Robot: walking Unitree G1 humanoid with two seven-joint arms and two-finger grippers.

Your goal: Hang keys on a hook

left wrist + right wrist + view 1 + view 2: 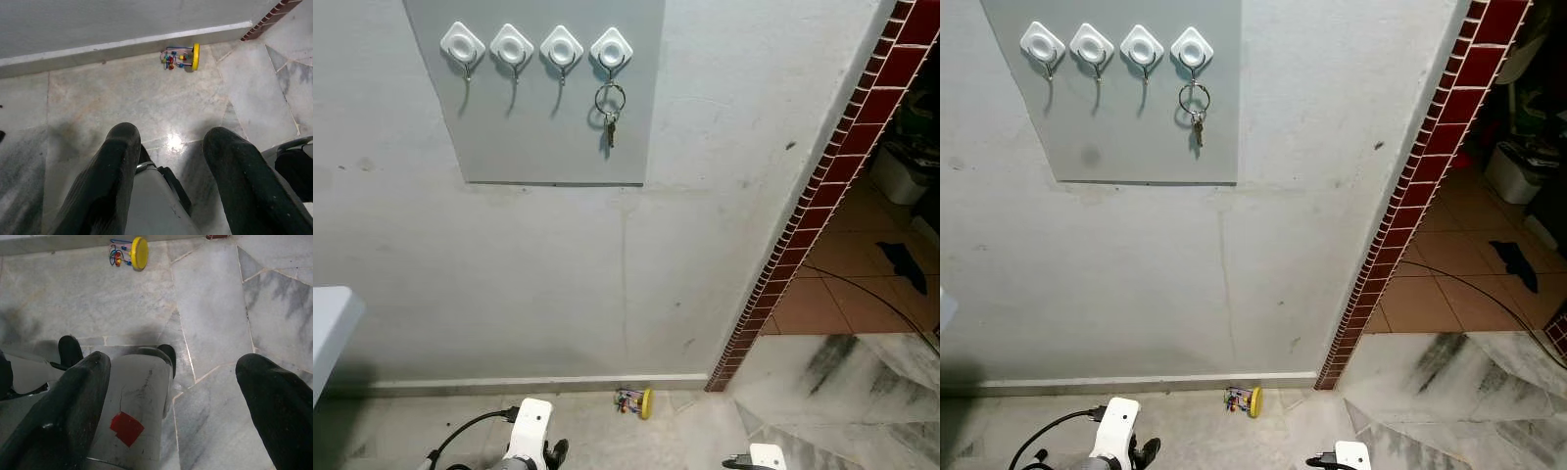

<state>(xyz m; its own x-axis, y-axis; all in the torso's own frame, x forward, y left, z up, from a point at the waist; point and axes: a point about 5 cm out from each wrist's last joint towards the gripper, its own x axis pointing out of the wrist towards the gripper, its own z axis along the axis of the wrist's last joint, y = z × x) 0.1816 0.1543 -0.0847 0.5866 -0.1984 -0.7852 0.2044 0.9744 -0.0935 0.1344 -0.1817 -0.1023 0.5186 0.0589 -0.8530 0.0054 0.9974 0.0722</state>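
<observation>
You see the keys (pixel 610 113), a silver ring and small key, hanging on the rightmost hook (pixel 611 49) of the grey board (pixel 534 137). Below it, a marble floor (pixel 122 98). The left gripper (pixel 171 161) and right gripper (pixel 171 401) gape wide, empty.

both eye views face the wall (pixel 558 274) from near. both wrist views look down at the floor (pixel 122 103), sharing the toy (pixel 182 57).

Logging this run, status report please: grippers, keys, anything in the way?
Left gripper and right gripper open, empty, hanging low. Keys on the rightmost hook. Small toy on the floor by the wall.
</observation>
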